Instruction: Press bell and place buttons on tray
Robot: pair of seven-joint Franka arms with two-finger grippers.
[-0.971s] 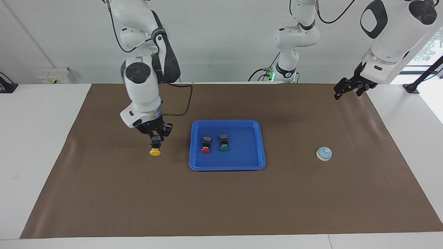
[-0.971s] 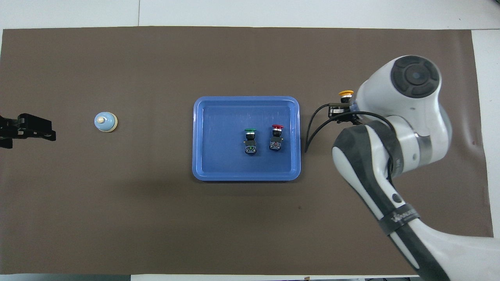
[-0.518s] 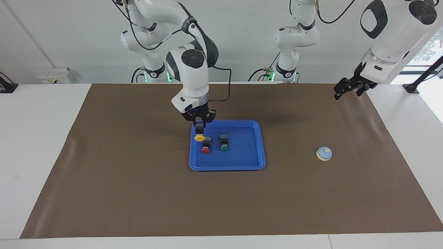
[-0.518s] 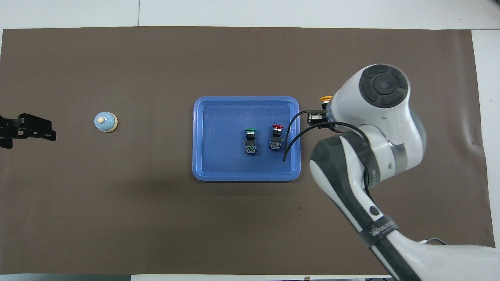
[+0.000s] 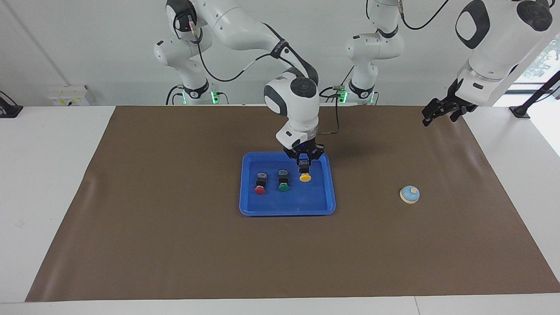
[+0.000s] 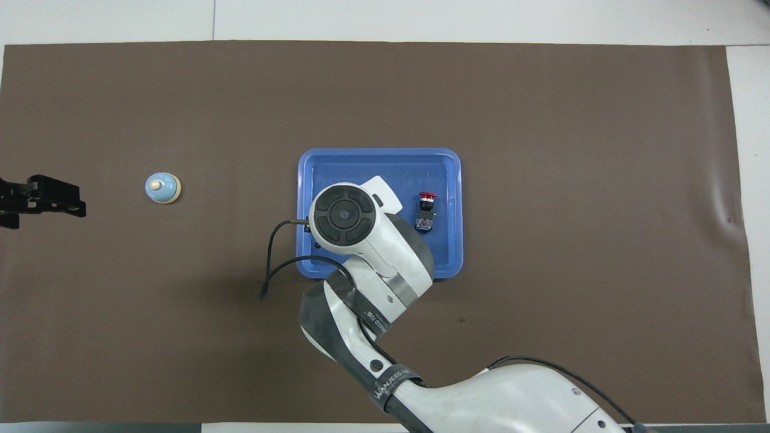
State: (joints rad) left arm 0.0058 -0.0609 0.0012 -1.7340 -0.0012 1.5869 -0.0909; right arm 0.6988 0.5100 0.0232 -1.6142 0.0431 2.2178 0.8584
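Three buttons concern you, and two of them already lie in the tray [image 5: 326, 192]: the red button [image 5: 260, 183] toward the right arm's end and the green button [image 5: 283, 180] just beside it, both on their sides with their caps pointing away from the robots. In the overhead view you can see only the red one; the right arm's wrist covers the green one.

Your right end effector [image 5: 304, 162] hangs over the tray's corner nearest the robots, at the left arm's end, with its fingers clamped on the black body of the yellow button [image 5: 305, 174]. That button is held level, its cap pointing away from the robots, above the tray floor and in line with the other two. You cannot tell from these views whether its cap touches the tray.

Look toward the left arm's end of the surface [image 5: 175, 245] and you find the bell [image 5: 410, 194], upright on the brown mat and well apart from the tray, with nothing touching it.

Your left end effector [image 5: 439, 113] waits raised over the mat's corner by the left arm's base, holding nothing. Its fingers are apart.
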